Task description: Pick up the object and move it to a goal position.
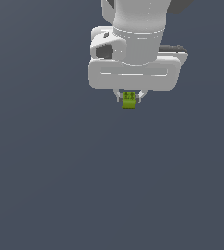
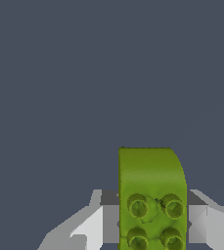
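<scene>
Ext view: white gripper [image 1: 129,97] hangs in the upper middle of frame, arm above it cut off by the top edge, so only the wrist and hand body show. Two short fingers [image 1: 119,94] poke out below the hand body, mostly hidden behind it; only the tips are visible. Between them sits the object [image 1: 129,100], a small yellow-green block w/ faint darker marks, tiny vs the hand. Fingers are closed in on it from both sides, nearly together, block clamped between the tips. Lower part of the block sticks out below the tips.

Wrist view: object [image 2: 151,195] fills the lower centre, cut off by the frame edge. Four round studs show on the near face, a smooth rounded face beyond them. Grey finger [image 2: 91,227] pads [image 2: 197,222] sit against both flanks, also cropped by the frame, so contact length can't be judged.

Background is flat dark grey-blue in both views, no edges, corners or shadow visible, so can't tell if it's a table surface or how high the block is above anything. No goal marker discernible in either view. Block's position relative to any support: can't tell; it's just under the hand, in the grip.
</scene>
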Controlling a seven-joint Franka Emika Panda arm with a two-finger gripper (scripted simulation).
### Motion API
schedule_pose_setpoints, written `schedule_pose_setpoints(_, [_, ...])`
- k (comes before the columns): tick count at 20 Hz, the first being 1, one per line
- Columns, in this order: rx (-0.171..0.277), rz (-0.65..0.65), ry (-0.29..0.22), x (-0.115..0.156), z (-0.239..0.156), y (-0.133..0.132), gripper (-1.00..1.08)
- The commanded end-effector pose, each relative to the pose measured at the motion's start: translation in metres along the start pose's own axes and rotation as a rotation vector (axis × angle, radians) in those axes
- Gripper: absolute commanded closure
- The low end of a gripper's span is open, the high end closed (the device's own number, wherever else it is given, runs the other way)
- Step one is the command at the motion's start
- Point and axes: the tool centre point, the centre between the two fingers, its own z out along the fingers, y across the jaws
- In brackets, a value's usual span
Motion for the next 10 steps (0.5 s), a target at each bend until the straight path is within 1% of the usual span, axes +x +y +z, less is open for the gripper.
schedule_pose_setpoints(1, [0.0, 0.0, -0.001, 0.001, -0.018, -0.002, 1.08])
schedule_pose_setpoints(5, [0.0, 0.0, -0.001, 0.003, -0.039, -0.003, 1.08])
schedule_pose_setpoints(10, [0.0, 0.0, -0.001, 0.005, -0.053, -0.005, 1.08])
